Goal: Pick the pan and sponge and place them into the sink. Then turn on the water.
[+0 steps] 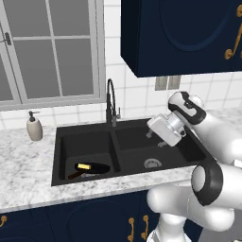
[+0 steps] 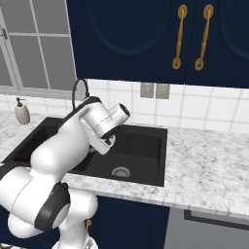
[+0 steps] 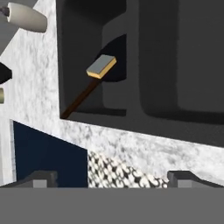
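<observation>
The black double-basin sink [image 1: 60,156] is set in the marble counter. In its left basin lies the pan [image 1: 97,168], brown handle toward the front left, with the yellow sponge [image 1: 84,166] resting on it. The hand view shows the same sponge [image 3: 101,66] grey side up on the pan [image 3: 118,52], inside the sink [image 3: 162,65]. My gripper [image 1: 156,137] hovers open and empty over the right basin, well apart from both, its fingertips [image 3: 41,177] spread wide. The dark gooseneck faucet [image 1: 111,101] stands behind the divider; no water is running.
A beige soap dispenser [image 1: 34,126] stands on the counter left of the sink, below the window. Dark blue wall cabinets [image 1: 184,33] hang above the right basin. The marble counter [image 2: 209,160] stretches to the right of the sink [image 2: 146,141].
</observation>
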Controlling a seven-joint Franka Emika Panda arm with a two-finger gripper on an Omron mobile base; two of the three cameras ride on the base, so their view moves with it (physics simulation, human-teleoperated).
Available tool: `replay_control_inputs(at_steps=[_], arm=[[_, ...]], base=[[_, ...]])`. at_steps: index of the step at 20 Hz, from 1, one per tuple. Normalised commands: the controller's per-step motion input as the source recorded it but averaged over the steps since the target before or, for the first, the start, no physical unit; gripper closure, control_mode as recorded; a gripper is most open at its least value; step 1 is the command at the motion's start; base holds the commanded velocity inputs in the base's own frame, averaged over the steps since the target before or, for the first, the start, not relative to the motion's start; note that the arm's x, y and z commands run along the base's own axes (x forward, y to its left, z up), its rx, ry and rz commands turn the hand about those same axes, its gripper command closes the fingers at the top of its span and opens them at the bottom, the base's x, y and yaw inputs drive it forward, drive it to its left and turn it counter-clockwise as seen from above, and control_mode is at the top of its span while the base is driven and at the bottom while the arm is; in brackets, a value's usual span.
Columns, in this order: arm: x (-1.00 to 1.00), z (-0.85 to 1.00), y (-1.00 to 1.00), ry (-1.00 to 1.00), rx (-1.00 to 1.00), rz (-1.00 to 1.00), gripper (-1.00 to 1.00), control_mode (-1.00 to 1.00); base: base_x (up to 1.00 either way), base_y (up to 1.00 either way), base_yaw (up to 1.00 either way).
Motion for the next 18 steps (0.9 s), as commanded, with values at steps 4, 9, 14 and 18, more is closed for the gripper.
replay_control_inputs(at_steps=[4, 9, 14, 18], arm=[[0.03, 0.0, 0.0, 0.0, 0.0, 0.0, -1.0, -1.0], [0.48, -0.17, 0.0, -0.16, 0.07, 0.0, -1.0, -1.0], [0.65, -0.07, 0.0, -0.36, 0.11, -0.07, -1.0, -1.0], [0.55, -0.19, 0.0, -0.26, 0.08, -0.14, -1.0, -1.0]], base=[[0.0, 0.0, 0.0], [0.0, 0.0, 0.0], [0.0, 0.0, 0.0], [0.0, 0.0, 0.0]])
